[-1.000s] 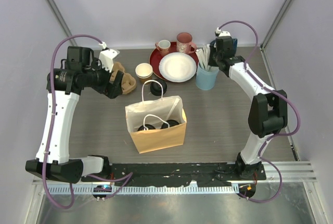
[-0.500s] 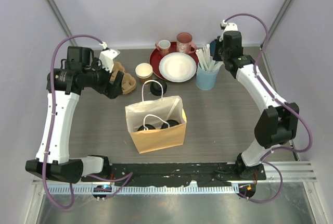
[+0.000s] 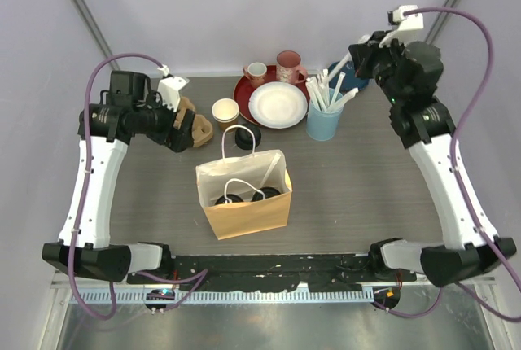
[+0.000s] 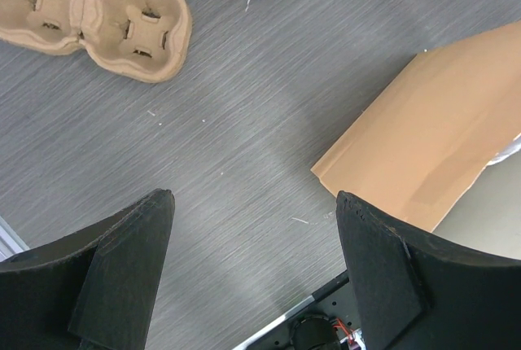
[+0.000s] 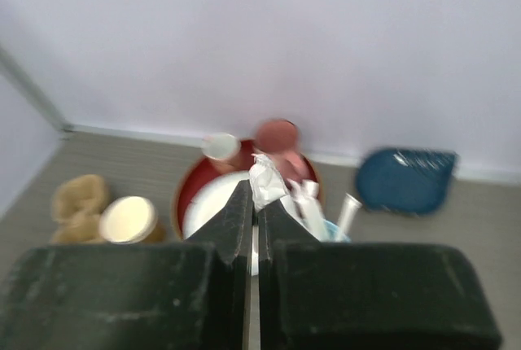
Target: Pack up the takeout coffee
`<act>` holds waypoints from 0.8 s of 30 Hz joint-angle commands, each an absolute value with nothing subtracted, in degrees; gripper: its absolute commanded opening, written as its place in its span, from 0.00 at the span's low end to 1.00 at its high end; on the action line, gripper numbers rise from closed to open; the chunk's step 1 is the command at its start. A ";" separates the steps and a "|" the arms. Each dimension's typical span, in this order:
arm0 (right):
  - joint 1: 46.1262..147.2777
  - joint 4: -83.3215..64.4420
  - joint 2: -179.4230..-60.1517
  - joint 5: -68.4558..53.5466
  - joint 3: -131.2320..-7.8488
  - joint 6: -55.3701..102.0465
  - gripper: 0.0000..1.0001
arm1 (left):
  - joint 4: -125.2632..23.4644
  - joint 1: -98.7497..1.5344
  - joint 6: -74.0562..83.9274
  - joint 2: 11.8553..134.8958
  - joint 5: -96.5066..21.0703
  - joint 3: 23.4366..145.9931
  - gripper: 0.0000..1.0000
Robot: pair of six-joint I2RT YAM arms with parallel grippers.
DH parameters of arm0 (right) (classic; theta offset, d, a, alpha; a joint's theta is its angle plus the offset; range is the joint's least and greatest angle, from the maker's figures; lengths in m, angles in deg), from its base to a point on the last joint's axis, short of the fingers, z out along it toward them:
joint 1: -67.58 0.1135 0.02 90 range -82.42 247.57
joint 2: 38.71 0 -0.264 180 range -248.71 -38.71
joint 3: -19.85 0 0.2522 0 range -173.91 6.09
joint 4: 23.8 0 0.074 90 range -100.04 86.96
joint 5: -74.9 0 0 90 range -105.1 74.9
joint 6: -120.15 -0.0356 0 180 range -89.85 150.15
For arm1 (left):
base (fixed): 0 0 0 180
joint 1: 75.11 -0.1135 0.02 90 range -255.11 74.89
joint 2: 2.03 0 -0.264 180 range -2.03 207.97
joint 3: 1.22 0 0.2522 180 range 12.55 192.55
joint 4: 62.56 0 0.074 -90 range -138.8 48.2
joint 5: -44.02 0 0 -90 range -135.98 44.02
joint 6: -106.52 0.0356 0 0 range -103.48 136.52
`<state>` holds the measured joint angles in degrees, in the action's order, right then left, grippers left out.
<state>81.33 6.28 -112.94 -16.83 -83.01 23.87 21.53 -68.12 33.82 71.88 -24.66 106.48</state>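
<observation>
I take my bearings from the brown paper bag [image 3: 244,195], which stands upright and open near the middle of the table [image 3: 350,179]. Looking down into it, I see the black lid of one takeout coffee [image 3: 234,199] and beside it the lid of a second takeout coffee [image 3: 271,193], both low in the bag. On the far side of the bag an open tan cup [image 3: 225,111] stands upright with no lid, its white inside showing. A loose black lid [image 3: 248,137] lies between that cup and the bag. Off the bag's far left corner a cardboard cup carrier [image 4: 98,16] lies flat. My left gripper [image 4: 252,269] hangs over bare tabletop left of the bag, near the carrier, its fingers spread wide with nothing between them. My right gripper [image 5: 255,191] is raised high, far right of the bag, above a light-blue cup of straws [image 3: 323,120]. Its fingers are pressed together on what looks like a white straw [image 5: 264,177], though that wrist view is blurred. Behind the bag, a red plate [image 3: 242,89] carries a white plate [image 3: 278,104], a pink mug [image 3: 288,65] and a small white mug [image 3: 256,72].
</observation>
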 commanded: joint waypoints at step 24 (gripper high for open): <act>107.39 -5.03 -102.86 20.94 -61.41 19.68 0.01 | 19.14 -68.43 32.95 70.92 -25.85 105.62 0.84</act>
